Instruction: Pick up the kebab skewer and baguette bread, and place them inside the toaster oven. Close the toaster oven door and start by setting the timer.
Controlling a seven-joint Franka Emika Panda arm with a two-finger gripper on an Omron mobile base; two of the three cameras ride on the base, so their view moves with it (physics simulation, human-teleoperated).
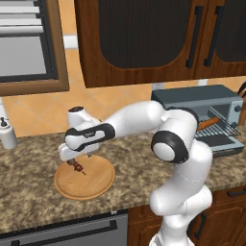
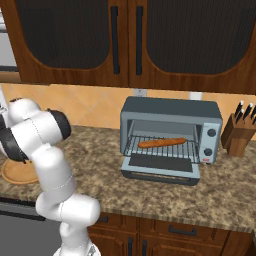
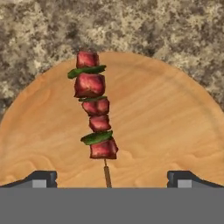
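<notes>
The kebab skewer (image 3: 95, 118), red meat chunks and green slices on a thin stick, lies on a round wooden plate (image 3: 175, 127). My gripper (image 3: 111, 179) hangs open just above it, one fingertip on each side of the stick's bare end. From the left base camera the skewer (image 1: 77, 166) shows under my hand (image 1: 72, 153) on the plate (image 1: 96, 180). The baguette bread (image 2: 161, 142) lies on the wire rack inside the toaster oven (image 2: 170, 135), whose door (image 2: 160, 167) is folded down. Its orange tip (image 1: 209, 123) peeks out behind my arm.
Speckled granite counter (image 2: 100, 155) runs along the wall. A knife block (image 2: 239, 131) stands right of the oven, whose knobs (image 2: 211, 142) sit on its right side. A white soap dispenser stands at the far left. Dark wood cabinets hang overhead.
</notes>
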